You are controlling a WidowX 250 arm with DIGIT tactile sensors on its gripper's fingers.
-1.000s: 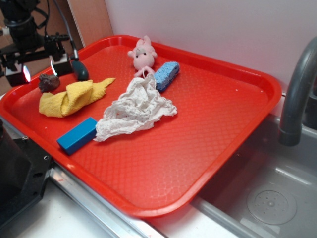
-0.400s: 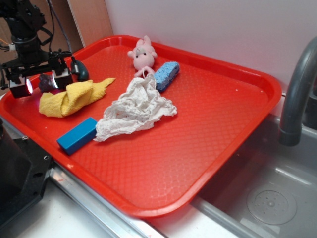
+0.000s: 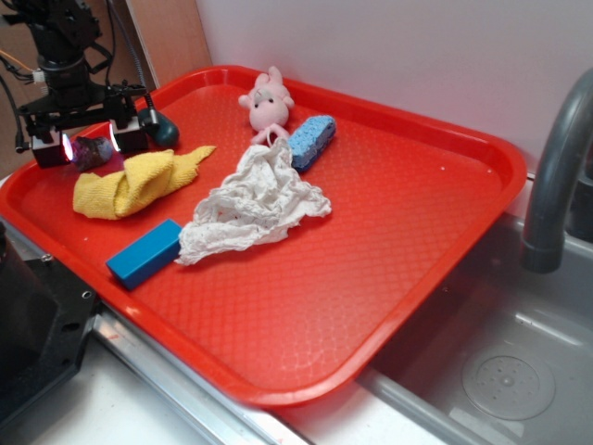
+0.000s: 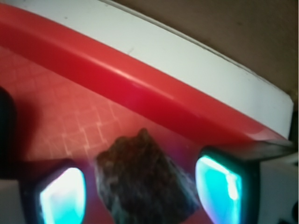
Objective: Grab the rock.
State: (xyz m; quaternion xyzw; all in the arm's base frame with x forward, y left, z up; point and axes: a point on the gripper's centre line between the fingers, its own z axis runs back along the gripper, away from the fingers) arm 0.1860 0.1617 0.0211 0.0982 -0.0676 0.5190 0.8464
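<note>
At the far left of the red tray (image 3: 435, 241), the gripper (image 3: 91, 144) stands low over the tray floor with its jaws spread wide, one on each side of the rock (image 3: 90, 151). In the wrist view the rock (image 4: 145, 182) lies on the tray floor between the two glowing pads (image 4: 63, 196), a gap showing on each side, near the raised tray rim (image 4: 140, 88). Just beside it sits a dark teal oval object (image 3: 165, 133), then a crumpled yellow cloth (image 3: 134, 181). A blue block (image 3: 144, 252) lies nearer the front edge. Further right come a white rag (image 3: 255, 199), a pink plush toy (image 3: 264, 102), a blue sponge (image 3: 311, 141), and the grey faucet (image 3: 556, 176) over the sink (image 3: 482, 371).
</note>
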